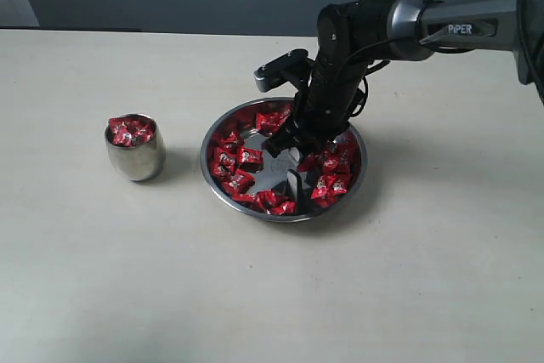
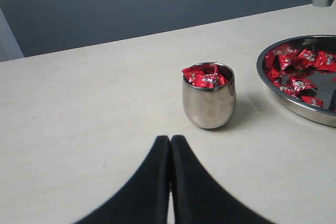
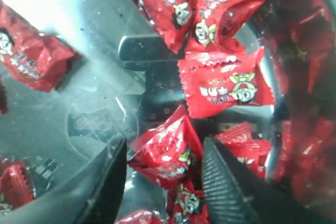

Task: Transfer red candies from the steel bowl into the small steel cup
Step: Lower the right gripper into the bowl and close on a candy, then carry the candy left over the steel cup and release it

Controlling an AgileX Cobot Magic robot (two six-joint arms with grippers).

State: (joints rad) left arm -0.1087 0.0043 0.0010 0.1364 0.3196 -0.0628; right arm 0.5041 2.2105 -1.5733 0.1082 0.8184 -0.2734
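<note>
Right end effector [image 3: 166, 149] partly open, holding nothing, straddling one of red candies [image 3: 163, 162] on steel bowl [image 1: 285, 218] floor. I should pinch single wrapper squarely, then lift clear of rim. Small steel cup [image 1: 136, 159] stands near bowl on desk, heaped.

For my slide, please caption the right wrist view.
Right gripper, open, with one red candy between its fingers, inside the steel bowl.
</note>
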